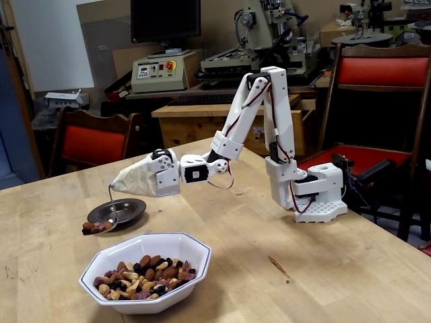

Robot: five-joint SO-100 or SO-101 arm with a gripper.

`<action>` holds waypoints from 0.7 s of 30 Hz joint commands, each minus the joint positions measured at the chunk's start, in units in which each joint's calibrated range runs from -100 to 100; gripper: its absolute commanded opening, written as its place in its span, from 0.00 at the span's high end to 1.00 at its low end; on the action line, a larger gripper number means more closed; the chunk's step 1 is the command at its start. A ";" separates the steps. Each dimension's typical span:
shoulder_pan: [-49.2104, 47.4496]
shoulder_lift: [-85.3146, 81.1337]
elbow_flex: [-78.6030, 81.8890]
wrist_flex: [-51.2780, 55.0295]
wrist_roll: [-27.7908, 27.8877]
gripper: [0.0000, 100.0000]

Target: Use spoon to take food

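Note:
My gripper is wrapped in beige tape that hides its fingers, and the spoon hangs down from its tip. The spoon's bowl carries a few nuts and dark fruit pieces and hovers just over the left rim of the dark saucer. Most of the food lies heaped in the white octagonal bowl at the table's front, below and right of the spoon. The arm stretches left from its white base.
The wooden table runs to an edge at the right, just past the base. Red chairs stand behind at left and right. Benches with machines fill the background.

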 commanded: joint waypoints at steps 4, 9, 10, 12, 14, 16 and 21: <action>3.82 -1.49 -1.33 -1.63 -0.10 0.96; 5.90 -1.49 -1.33 -1.63 -0.10 0.96; 6.34 -1.49 -1.33 -1.63 -0.10 0.96; 7.16 -1.49 -1.33 -1.63 -0.10 0.96; 8.12 -1.49 -1.33 -1.63 -0.10 0.96; 9.16 -1.49 -1.33 -1.63 -0.10 0.96; 12.34 -1.49 -1.33 -1.63 -0.10 0.96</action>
